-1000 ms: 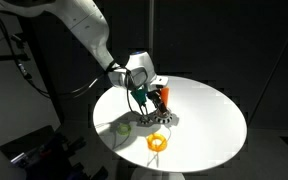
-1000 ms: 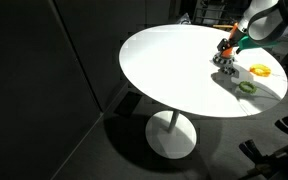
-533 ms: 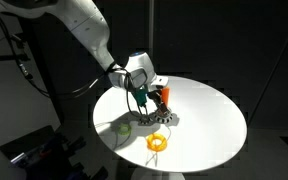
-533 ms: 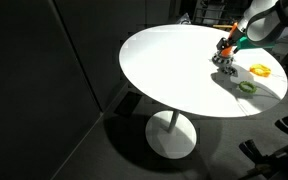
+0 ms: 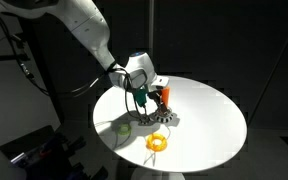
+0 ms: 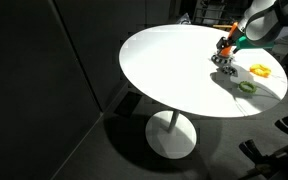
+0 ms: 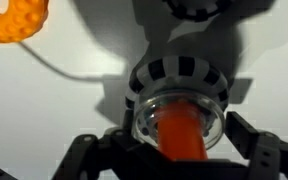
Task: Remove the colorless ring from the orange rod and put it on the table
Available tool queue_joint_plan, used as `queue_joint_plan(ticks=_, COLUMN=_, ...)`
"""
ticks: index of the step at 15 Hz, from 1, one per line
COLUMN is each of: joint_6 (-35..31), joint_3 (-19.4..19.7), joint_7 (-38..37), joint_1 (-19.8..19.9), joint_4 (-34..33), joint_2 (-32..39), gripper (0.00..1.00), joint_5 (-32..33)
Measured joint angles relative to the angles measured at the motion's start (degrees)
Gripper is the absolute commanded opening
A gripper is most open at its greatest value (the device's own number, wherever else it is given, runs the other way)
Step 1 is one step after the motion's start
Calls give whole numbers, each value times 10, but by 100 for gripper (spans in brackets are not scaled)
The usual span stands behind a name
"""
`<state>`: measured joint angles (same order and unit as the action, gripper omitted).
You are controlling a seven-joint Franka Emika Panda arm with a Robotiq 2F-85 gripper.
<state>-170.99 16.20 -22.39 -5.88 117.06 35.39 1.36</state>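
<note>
In the wrist view the colorless ring (image 7: 177,76), clear with a dark-and-white speckled rim, sits around the orange rod (image 7: 181,138). My gripper (image 7: 180,142) hovers over them. One dark finger (image 7: 102,158) stands at the ring's left side and another at its right, both against its rim. In both exterior views the gripper (image 5: 144,98) (image 6: 228,50) hangs low over the white round table (image 5: 216,120) (image 6: 174,70), at the orange rod (image 5: 164,95). The ring is small but can be made out there.
A solid yellow ring (image 5: 157,142) (image 6: 260,70) (image 7: 14,18) lies on the table near the rod. A pale green ring (image 5: 124,127) (image 6: 247,87) lies beside it. A dark speckled piece (image 5: 156,120) sits at the rod's foot. The surroundings are dark.
</note>
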Motion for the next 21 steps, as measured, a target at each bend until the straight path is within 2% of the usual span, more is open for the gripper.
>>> queue_joint_plan(ticks=4, joint_6=0, joint_3=13, joint_7=-1, joint_1=-12, joint_4=0, joint_2=0, gripper=65, joint_5=0)
queue_joint_plan(ticks=12, joint_6=5, joint_3=74, joint_7=-11, joint_1=-75, joint_4=0, joint_2=-18, gripper=65, joint_5=0)
queue_joint_plan(ticks=13, joint_6=6, joint_3=76, joint_7=-11, joint_1=-78, joint_4=0, joint_2=-20, gripper=97, joint_5=0)
queue_joint_plan(ticks=21, joint_6=0, joint_3=61, joint_7=-11, joint_1=-71, joint_4=14, joint_2=-23, gripper=100, joint_5=-7)
